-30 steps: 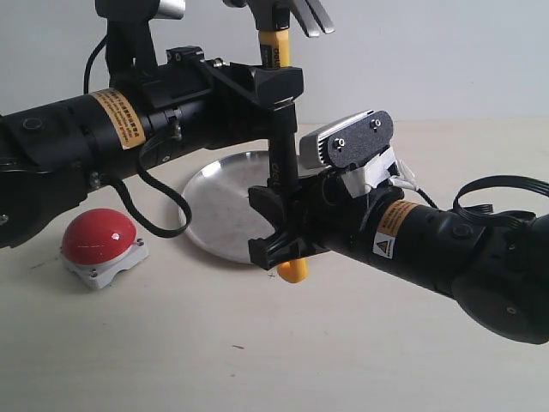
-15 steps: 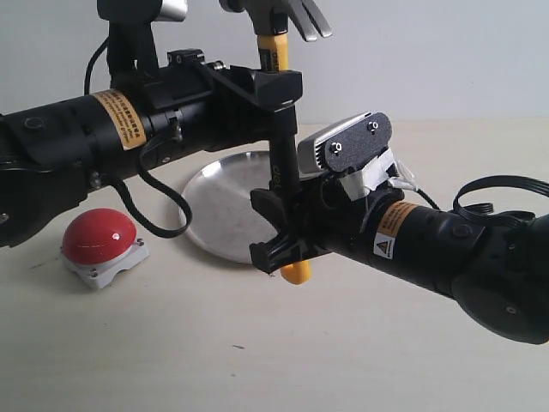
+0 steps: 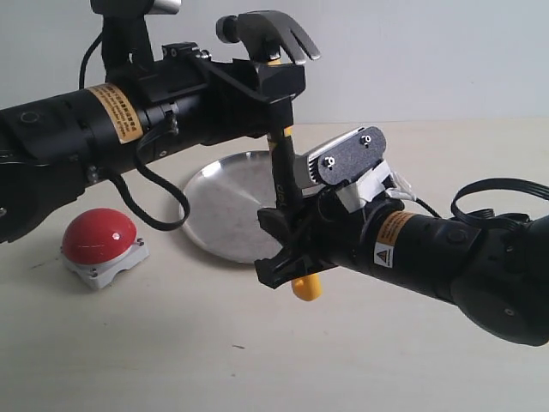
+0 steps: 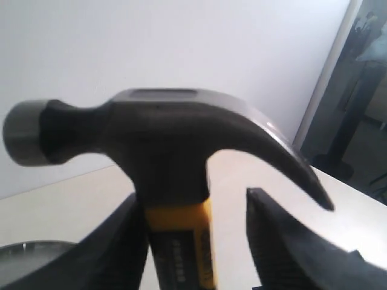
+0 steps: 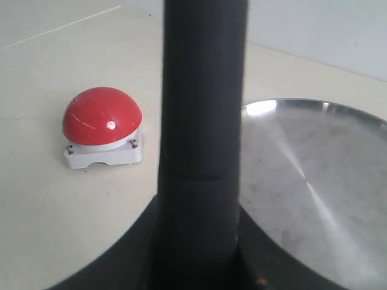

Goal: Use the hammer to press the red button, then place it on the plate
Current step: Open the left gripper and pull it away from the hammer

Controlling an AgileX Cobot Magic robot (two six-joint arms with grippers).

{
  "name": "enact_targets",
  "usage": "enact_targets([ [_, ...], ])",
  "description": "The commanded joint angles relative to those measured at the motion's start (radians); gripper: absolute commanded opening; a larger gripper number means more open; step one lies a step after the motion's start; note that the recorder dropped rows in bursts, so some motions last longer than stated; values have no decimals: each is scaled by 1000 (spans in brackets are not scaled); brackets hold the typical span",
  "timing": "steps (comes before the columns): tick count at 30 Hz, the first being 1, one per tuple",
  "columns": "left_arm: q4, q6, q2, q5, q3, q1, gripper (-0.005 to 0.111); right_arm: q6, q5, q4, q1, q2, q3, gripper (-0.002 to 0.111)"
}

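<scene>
Hammer (image 3: 268,39) upright over plate (image 3: 225,206) rim: R gripper (image 3: 287,253) clamped low on handle, L gripper (image 3: 283,86) jaws spread round neck, prob. not gripping. Red button (image 3: 99,238) well apart, L side. Back L off first, then tip head slowly onto dome centre.

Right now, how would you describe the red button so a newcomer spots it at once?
Find the wide silver plate on the pale table. Left of it in the exterior view sits the red button. It alone is a glossy red dome on a small grey square base.
</scene>
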Motion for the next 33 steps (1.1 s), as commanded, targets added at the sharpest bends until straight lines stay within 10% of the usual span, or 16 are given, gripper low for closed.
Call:
enact_targets([
  [1, -1, 15, -12, -34, -8, -4, 58, -11, -44, 1, -1, -5, -5, 0],
  [12, -1, 52, -18, -15, -8, -4, 78, -16, -44, 50, -1, -5, -5, 0],
  [21, 1, 223, -86, 328, -8, -4, 76, -65, 40, 137, -1, -111, -5, 0],
  [33, 1, 260, -260, 586, -8, -4, 1, -463, 246, 522, -4, -301, -5, 0],
])
